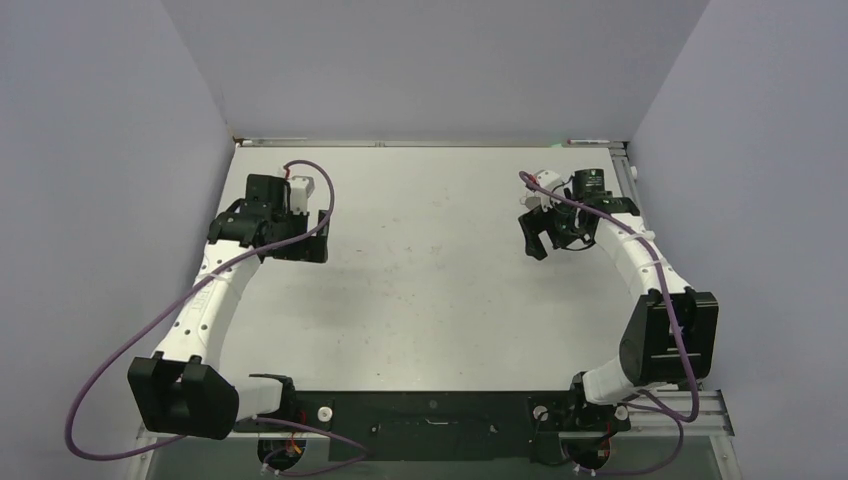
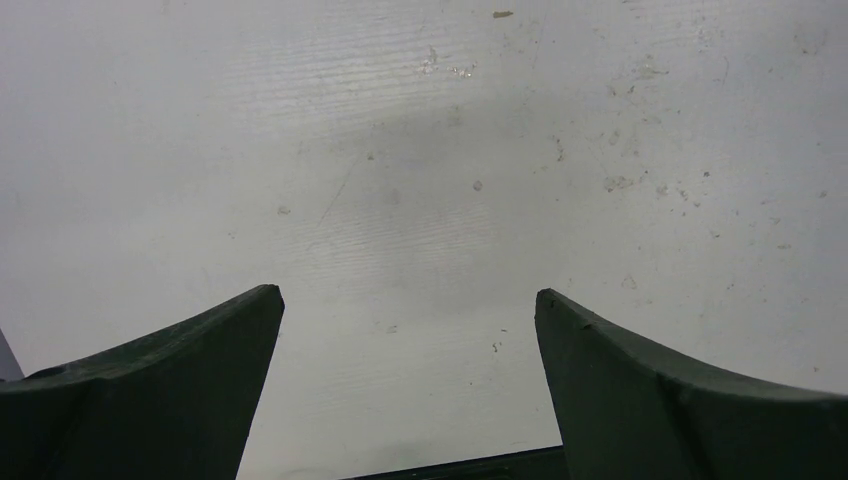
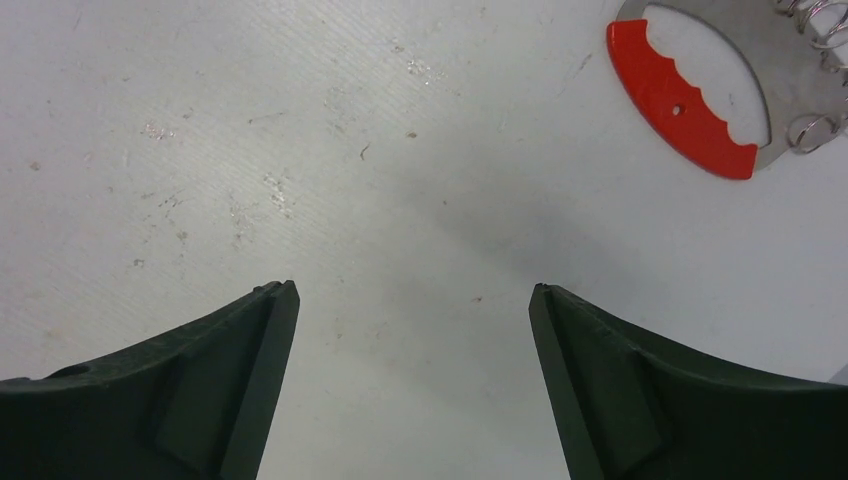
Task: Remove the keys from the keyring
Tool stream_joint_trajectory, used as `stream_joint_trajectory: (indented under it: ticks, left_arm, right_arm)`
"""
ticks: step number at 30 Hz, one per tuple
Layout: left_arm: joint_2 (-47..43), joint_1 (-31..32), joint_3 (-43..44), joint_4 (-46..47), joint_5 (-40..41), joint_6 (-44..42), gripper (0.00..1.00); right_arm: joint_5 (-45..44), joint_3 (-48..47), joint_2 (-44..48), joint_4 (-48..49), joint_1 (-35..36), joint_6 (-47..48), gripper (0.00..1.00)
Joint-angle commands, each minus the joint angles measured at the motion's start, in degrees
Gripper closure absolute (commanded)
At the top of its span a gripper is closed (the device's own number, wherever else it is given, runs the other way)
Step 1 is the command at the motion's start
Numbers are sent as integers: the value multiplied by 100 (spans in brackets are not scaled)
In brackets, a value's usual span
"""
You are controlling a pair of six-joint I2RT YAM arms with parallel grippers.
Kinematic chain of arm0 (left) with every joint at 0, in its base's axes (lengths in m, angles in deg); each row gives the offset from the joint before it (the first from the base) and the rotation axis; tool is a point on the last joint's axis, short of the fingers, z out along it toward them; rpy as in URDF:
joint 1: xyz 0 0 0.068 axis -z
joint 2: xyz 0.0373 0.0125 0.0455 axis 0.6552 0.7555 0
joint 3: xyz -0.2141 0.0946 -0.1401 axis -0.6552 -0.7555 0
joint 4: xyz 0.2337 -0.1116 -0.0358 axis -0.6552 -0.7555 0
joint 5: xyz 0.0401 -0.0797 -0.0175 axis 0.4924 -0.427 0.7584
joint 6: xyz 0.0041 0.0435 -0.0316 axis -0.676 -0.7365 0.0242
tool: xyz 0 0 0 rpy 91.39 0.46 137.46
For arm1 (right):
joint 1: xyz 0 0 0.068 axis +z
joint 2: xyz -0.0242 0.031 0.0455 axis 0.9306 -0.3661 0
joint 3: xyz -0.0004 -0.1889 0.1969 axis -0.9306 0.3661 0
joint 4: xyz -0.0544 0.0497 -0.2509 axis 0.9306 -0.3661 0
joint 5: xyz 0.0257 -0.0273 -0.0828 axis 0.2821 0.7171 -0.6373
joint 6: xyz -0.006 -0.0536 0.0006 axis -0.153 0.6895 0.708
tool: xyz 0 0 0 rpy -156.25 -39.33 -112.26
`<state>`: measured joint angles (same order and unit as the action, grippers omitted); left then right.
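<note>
Left gripper [image 2: 410, 296] released above worktop [image 1: 430, 290] by left edge. Right gripper [image 3: 413, 290] released near far-right corner; red keyring [image 3: 680, 100], wire loops [image 3: 812, 132] attached, lies flat, clear of its fingers.

Lab cell: blank walls [image 1: 100, 150] enclose scuffed table [image 1: 430, 290].

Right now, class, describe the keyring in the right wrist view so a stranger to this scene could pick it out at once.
Start at the pale, scuffed table and look beyond the open right gripper, toward the view's top right corner. The keyring lies there: the only red thing, a scalloped arc on a silver plate with wire loops.
</note>
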<state>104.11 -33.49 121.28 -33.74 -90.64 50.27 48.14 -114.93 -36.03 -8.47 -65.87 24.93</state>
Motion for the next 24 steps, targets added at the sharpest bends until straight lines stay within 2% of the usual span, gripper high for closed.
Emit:
stream_joint_trajectory:
  ticks: [1,4,8,13,20,24]
  left_arm:
    - [2,20,466,345,-216,124,4]
    - [52,20,524,445,-201,232,4]
    - [80,20,549,622,-40,356,4]
    - [253,18,685,732,51,432,4]
    - [507,20,860,784,390,354,4]
    - [617,19,942,748,584,283,4]
  right_arm:
    - [-90,-614,-249,-172,-34,475,10]
    - [-139,-1000,-601,-274,-81,515,10]
    - [-435,-1487,-1132,-17,-162,94,10]
    - [-845,-2104,-1820,477,-222,-427,2]
    - [-1159,-3165,-2952,507,-222,-880,20]
    - [-1232,-3376,-3348,611,-214,-994,26]
